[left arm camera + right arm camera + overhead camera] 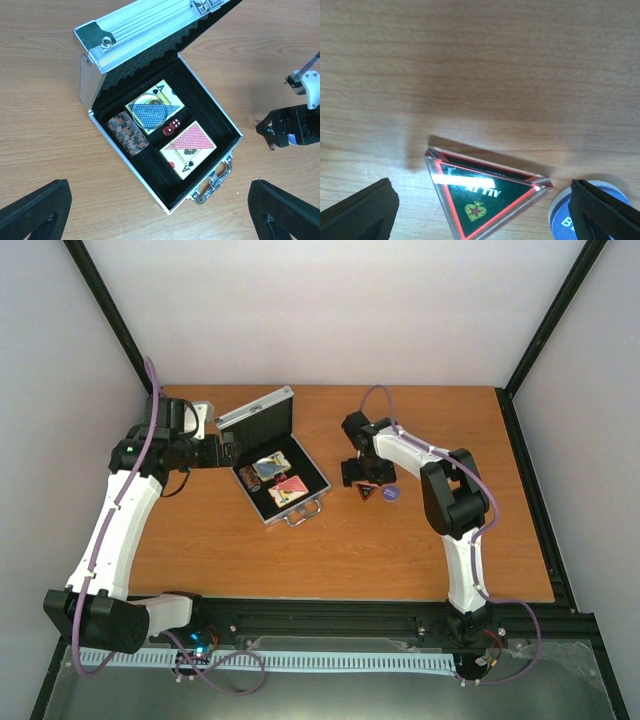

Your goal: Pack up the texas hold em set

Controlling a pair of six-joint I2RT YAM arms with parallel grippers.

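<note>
Texas hold em set case (140,32) lies open, lid raised, just at 9 o'clock of the surface's (250,560) middle; inside lie a blue-yellow card pack (152,110), red card pack (189,146), chip stack (127,134) and red dice (170,127); left claw (228,451) hangs at its 9 o'clock, spread wide, gripping nothing; right claw (360,476), at its 3 o'clock, gapes empty over a triangular token (480,195); a blue disc (570,215) lies at the token's 3 o'clock.

White arm links (115,525); black joints (450,500); purple cables (152,400).
</note>
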